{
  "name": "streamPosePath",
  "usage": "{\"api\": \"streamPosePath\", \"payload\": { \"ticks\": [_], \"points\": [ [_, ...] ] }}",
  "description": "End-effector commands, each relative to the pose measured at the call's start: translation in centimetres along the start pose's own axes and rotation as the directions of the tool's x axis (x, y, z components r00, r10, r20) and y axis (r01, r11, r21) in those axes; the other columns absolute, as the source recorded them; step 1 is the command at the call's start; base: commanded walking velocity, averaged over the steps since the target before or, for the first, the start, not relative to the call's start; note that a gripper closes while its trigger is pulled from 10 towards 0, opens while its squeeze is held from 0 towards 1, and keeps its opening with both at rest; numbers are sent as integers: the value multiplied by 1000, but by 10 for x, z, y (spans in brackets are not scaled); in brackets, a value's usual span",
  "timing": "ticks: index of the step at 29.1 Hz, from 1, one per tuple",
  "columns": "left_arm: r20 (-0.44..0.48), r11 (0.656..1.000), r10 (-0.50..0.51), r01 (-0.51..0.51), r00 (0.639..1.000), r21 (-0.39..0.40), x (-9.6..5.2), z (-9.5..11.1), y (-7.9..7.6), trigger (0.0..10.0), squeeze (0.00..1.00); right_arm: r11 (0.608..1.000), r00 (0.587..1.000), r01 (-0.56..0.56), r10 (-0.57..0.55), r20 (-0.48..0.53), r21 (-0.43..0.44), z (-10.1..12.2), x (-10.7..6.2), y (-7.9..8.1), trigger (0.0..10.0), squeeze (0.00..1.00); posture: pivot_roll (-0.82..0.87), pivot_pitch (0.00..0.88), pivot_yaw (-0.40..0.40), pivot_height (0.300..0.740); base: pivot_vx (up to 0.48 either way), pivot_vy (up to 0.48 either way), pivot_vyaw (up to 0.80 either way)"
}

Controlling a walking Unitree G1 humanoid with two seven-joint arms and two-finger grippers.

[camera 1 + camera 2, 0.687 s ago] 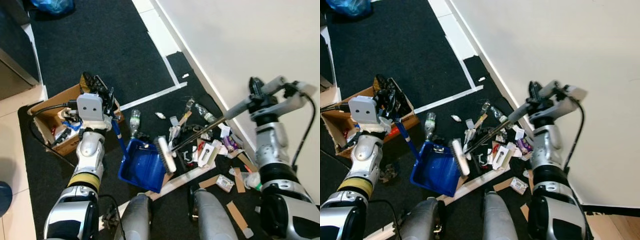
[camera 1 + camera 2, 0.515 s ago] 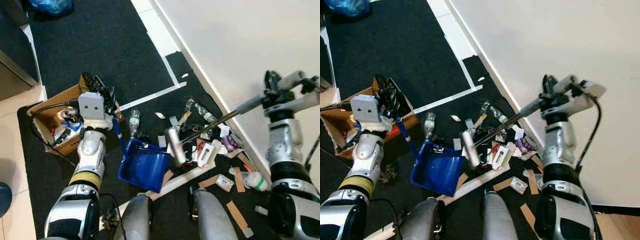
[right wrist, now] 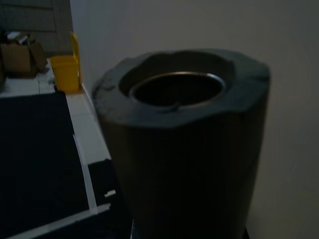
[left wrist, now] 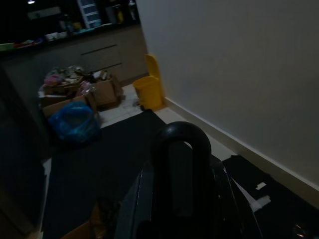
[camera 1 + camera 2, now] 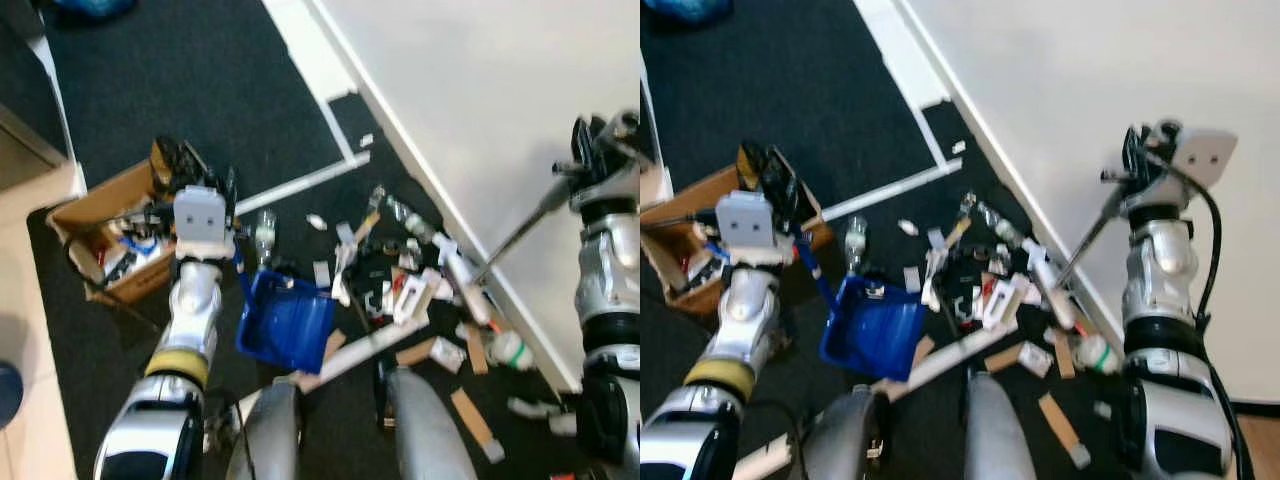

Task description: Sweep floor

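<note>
A blue dustpan [image 5: 286, 322] rests on the black mat just left of a pile of litter [image 5: 385, 285]. Its blue handle [image 5: 241, 272] rises to my left gripper [image 5: 200, 178], which is shut on it; the handle's dark looped end [image 4: 179, 149] fills the left wrist view. My right gripper [image 5: 598, 142] is raised near the wall and shut on the broom's grey handle [image 5: 520, 228], whose hollow end [image 3: 182, 99] faces the right wrist camera. The pale broom head [image 5: 468, 292] lies on the floor at the right side of the litter, close to the skirting board.
An open cardboard box [image 5: 100, 215] with rubbish stands left of the dustpan. A clear bottle [image 5: 264, 228], a wooden strip [image 5: 362, 345] and cardboard scraps [image 5: 470, 412] lie around. The white wall [image 5: 480, 110] runs along the right. My legs [image 5: 425, 440] are below. A yellow bin [image 4: 149, 89] stands farther off.
My right arm has swung the broom to the right: its head went from the dustpan's mouth across the litter to near the wall. The left gripper and dustpan stayed put. The camera shifted slightly.
</note>
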State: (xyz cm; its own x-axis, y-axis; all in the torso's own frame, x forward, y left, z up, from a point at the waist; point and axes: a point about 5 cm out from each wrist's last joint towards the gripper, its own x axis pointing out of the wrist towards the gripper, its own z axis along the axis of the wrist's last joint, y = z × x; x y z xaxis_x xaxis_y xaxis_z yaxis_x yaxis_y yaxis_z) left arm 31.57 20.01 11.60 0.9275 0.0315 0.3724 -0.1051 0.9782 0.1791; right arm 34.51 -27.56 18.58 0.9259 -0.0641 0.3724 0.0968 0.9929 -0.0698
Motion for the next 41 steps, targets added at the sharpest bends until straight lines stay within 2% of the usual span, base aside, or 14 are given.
{"api": "streamPosePath", "payload": {
  "ticks": [1, 4, 8, 10, 12, 16, 17, 19, 22, 24, 27, 31, 36, 41],
  "points": [
    [-207, 999, 39, -35, 977, 22, -27, -33, 6, 10000, 0, 1000, 1000, 0, 0, 22, 8, 1, 1, 4, 10000, 0, 96, 373, -7, 740, 0, 0, 0],
    [-196, 998, 69, -66, 978, 21, -23, -29, 9, 10000, 0, 999, 1000, 2, -2, 0, 35, -7, 0, 9, 10000, 0, 101, 379, -8, 740, 0, 0, 0],
    [-154, 996, 84, -80, 984, 31, -17, -19, 12, 10000, 0, 997, 999, -19, 22, -47, 76, -24, -10, 26, 10000, 0, 133, 408, -5, 740, 0, 0, 0],
    [-143, 996, 87, -83, 986, 36, -16, -16, 14, 10000, 0, 996, 996, -45, 51, -73, 76, -34, -18, 38, 10000, 0, 141, 418, -5, 740, 0, 0, 0],
    [-135, 996, 87, -83, 987, 39, -18, -14, 16, 10000, 0, 993, 994, -43, 53, -91, 111, -42, -25, 47, 10000, 0, 151, 428, -2, 740, 0, 0, 0],
    [-131, 997, 69, -62, 989, 52, -22, -13, 17, 10000, 0, 973, 994, -41, 64, -93, 225, -47, -29, 63, 10000, 0, 151, 436, 3, 740, 0, 0, 0],
    [-136, 997, 65, -58, 989, 52, -24, -13, 16, 10000, 0, 947, 995, -43, 70, -76, 319, -47, -29, 74, 10000, 0, 145, 432, 3, 740, 0, 0, 0],
    [-137, 997, 59, -52, 989, 51, -24, -14, 15, 10000, 0, 924, 996, -50, 76, -53, 378, -44, -30, 82, 10000, 0, 145, 432, 3, 740, 0, 0, 0],
    [-142, 998, 51, -45, 989, 47, -23, -14, 12, 10000, 0, 891, 999, -13, 31, -31, 455, -41, -29, 84, 10000, 0, 135, 419, 2, 740, 0, 0, 0],
    [-142, 998, 46, -40, 989, 46, -22, -14, 11, 10000, 0, 880, 999, -3, 18, -27, 475, -40, -28, 84, 10000, 0, 132, 416, 2, 740, 0, 0, 0],
    [-145, 999, 40, -34, 989, 42, -19, -12, 7, 10000, 0, 838, 1000, 16, -8, -17, 546, -36, -26, 86, 10000, 0, 122, 404, 0, 740, 0, 0, 0],
    [-151, 999, 38, -32, 988, 39, -18, -13, 6, 10000, 0, 831, 1000, -8, 9, 0, 557, -32, -25, 88, 10000, 0, 111, 387, -5, 740, 0, 0, 0],
    [-158, 999, 33, -28, 987, 28, -17, -15, 1, 10000, 0, 795, 999, -12, -16, 40, 607, -20, -18, 75, 10000, 0, 98, 367, -15, 740, 0, 0, 0],
    [-157, 999, 33, -29, 987, 23, -14, -15, -2, 10000, 0, 808, 998, -29, -5, 56, 588, -14, -14, 67, 10000, 0, 89, 353, -23, 740, 0, 0, 0]
  ]
}}
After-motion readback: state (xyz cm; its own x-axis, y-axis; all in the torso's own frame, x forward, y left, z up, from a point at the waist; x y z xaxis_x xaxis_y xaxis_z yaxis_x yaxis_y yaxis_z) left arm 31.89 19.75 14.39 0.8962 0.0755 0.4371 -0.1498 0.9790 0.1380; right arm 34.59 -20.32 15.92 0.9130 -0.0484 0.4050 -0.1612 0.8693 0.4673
